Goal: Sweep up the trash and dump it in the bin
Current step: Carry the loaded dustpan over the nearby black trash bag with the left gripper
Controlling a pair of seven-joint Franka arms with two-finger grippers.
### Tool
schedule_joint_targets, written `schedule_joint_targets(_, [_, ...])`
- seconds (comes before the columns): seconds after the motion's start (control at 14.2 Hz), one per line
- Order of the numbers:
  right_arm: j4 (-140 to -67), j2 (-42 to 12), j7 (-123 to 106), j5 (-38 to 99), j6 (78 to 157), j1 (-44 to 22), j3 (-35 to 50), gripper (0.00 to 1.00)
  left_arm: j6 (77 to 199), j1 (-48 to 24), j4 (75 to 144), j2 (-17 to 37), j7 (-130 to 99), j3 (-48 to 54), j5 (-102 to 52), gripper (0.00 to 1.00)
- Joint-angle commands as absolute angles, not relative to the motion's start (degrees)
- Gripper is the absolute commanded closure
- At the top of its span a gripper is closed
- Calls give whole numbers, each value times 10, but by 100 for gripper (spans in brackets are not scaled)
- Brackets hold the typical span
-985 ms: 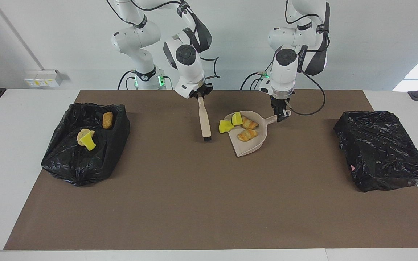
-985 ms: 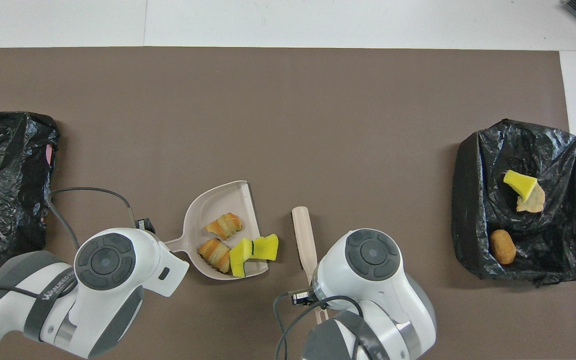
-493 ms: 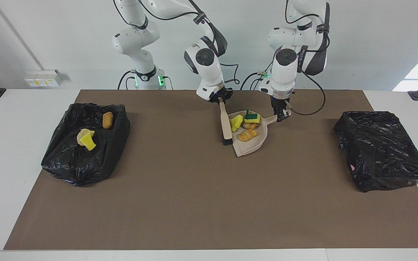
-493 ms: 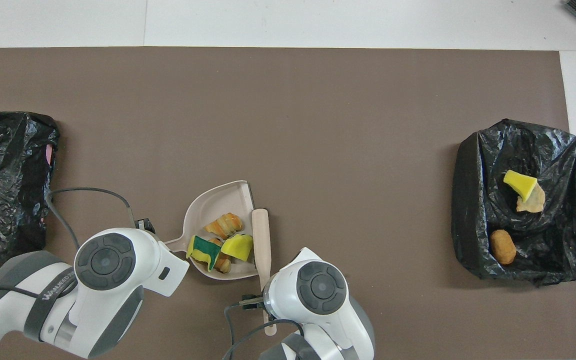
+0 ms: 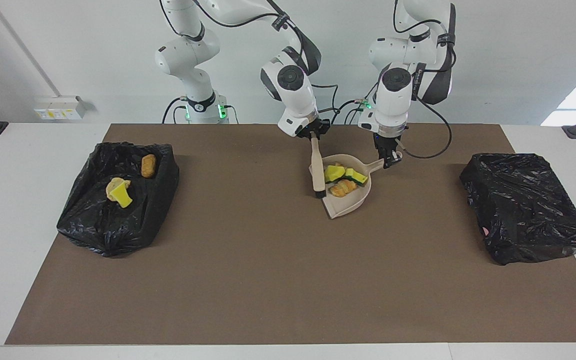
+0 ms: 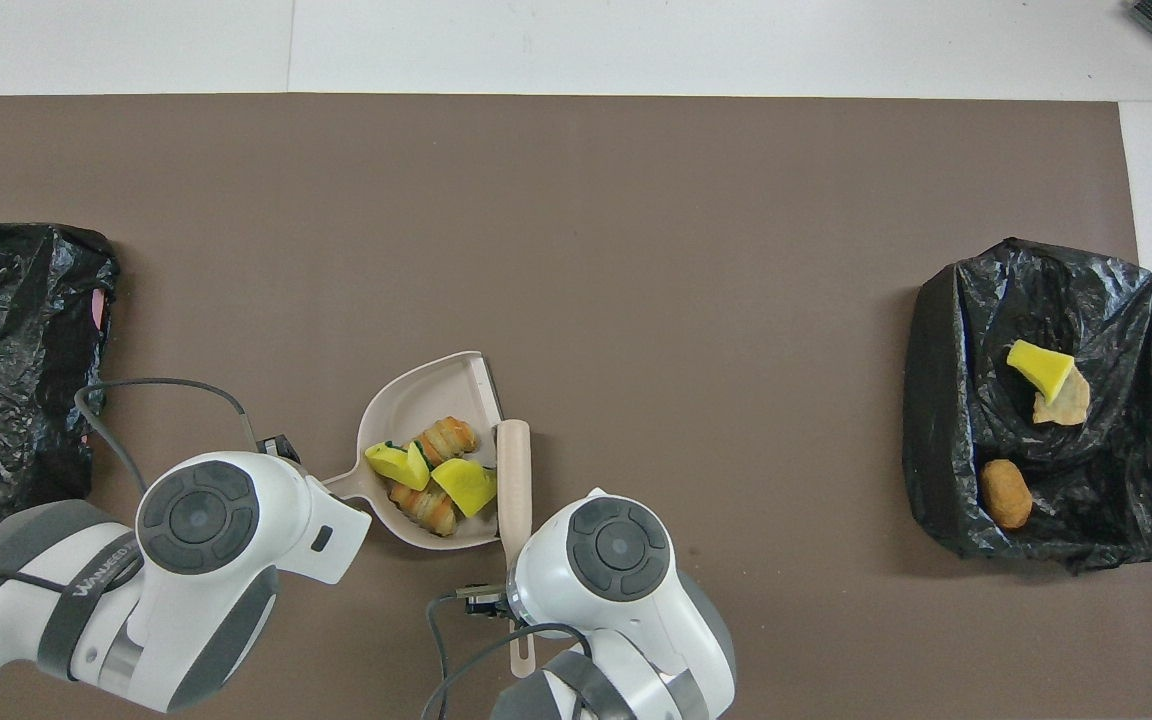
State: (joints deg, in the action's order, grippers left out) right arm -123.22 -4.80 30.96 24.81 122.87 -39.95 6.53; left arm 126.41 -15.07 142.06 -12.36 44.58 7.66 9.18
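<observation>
The right gripper [image 5: 313, 137] is clamping the brush [image 5: 317, 170] against the dustpan [image 5: 350, 202], whose handle the left gripper [image 5: 387, 159] is gripping, trash [image 5: 342, 180] lying inside near the mat's robot-side edge.

- From overhead I could not see the left gripper [image 5: 388, 161]; its arm's own wrist covered it and the end of the dustpan [image 6: 436, 400] handle.
- The right arm's wrist hid the brush [image 6: 514, 470] handle's middle.
- The frame edge cut off the black bin [image 6: 6, 360] at the left arm's end.
</observation>
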Motion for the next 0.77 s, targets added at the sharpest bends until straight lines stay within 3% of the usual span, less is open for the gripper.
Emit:
schedule_joint_targets(0.0, [-1232,7,313,201,1145,-358,68,100,1260,-125,1397,-116,397,76,70,100])
schedule_joint_targets(0.28, [-1225,42,311,167,1085,-330,68,100,1228,-121,1387,-122,397,70,51,100])
schedule_joint_targets(0.7, [-1238,61,328,164,1108,-347,74,100,1144,-36,1333,-147,362,62,-21,100])
